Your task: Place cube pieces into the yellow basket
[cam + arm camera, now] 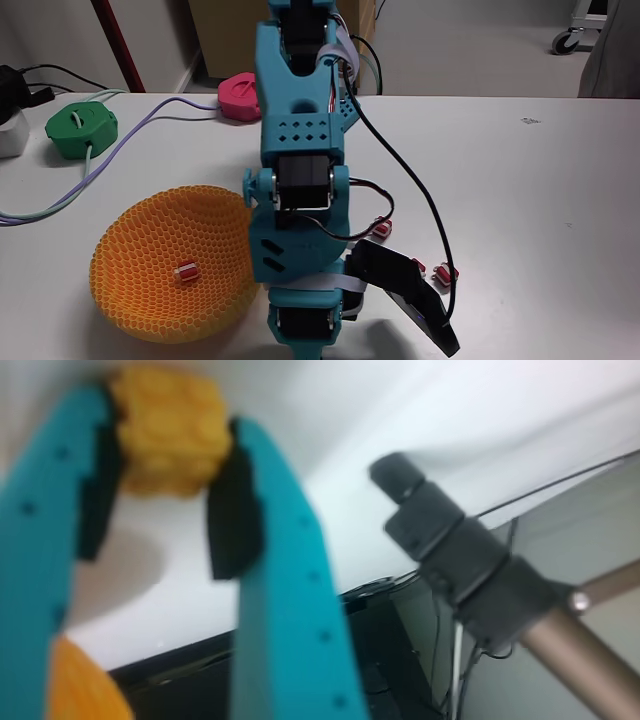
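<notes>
The teal gripper [165, 450] pinches a yellow-orange cube piece [168, 435] between its black pads (wrist view, blurred). In the fixed view, the yellow basket [140, 240] holds one red-and-white cube piece [185, 273]; others [440, 270] lie right of the basket.

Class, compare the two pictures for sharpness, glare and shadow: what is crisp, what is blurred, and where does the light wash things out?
Fixed view: evenly lit and fairly sharp; the yellow basket mesh reads clearly, with soft shadows beneath the arm. Wrist view: blurred throughout; the tool and the yellow-orange cube piece between its fingers look smeared, and the white table is washed out bright.
</notes>
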Controlling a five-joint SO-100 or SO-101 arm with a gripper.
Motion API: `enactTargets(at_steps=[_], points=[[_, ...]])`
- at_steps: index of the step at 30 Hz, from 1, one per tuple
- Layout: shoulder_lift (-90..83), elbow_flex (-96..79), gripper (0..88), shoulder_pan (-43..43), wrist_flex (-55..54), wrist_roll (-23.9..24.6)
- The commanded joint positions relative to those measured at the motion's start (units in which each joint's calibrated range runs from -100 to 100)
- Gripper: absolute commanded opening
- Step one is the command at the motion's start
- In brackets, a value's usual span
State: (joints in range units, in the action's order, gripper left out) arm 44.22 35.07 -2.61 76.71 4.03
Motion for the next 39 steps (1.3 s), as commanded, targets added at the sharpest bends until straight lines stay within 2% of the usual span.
enactTargets(at_steps=[1,7,10,15,19,23,29,33,39], points=[[-13.4,2.6,0.0,1.2,6.0,-0.3],[-39.8,-2.1,0.0,7.5,18.2,-1.7],[-48.6,-9.5,0.0,12.8,20.0,-2.8],[-56.4,-36.9,0.0,22.8,9.9,-6.5],[-56.1,-47.0,0.3,25.5,3.8,-9.3],[-56.2,-49.6,19.9,26.9,2.4,-9.4],[-57.5,-45.8,39.5,26.7,5.8,-8.0],[-58.0,-39.0,37.3,23.5,12.0,-6.3],[-62.4,-39.3,25.2,6.5,17.1,-4.2]])
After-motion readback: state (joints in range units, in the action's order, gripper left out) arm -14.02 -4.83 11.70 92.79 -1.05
